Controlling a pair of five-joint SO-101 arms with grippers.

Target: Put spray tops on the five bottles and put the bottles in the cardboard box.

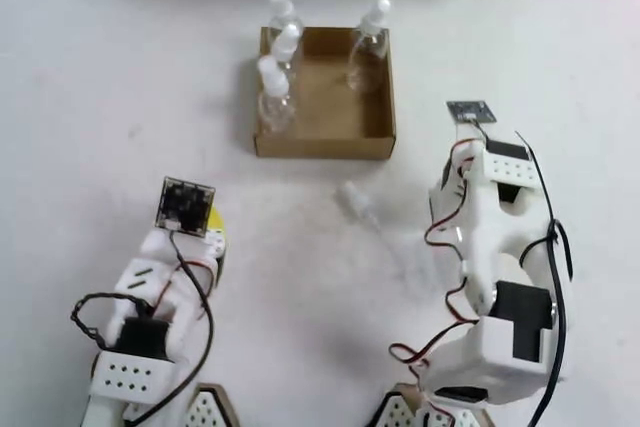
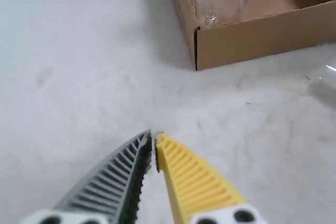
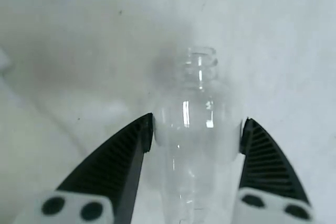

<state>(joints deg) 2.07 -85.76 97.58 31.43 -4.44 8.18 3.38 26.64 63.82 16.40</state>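
A clear bottle (image 3: 197, 124) with an open neck and no spray top sits between the black fingers of my right gripper (image 3: 197, 128), which is shut on its sides. The right arm (image 1: 490, 207) stands at the table's right, over its gripper. A loose spray top (image 1: 355, 199) with its thin tube lies on the table left of that arm. The cardboard box (image 1: 325, 144) at the back centre holds several upright bottles with spray tops (image 1: 275, 97). My left gripper (image 2: 155, 137), one finger grey and one yellow, is shut on nothing, low over bare table short of the box (image 2: 252, 38).
The white table stretches wide to the left of the box and between the two arms. The left arm (image 1: 160, 287) is at the front left. Perforated white pieces (image 1: 205, 409) lie at the front edge.
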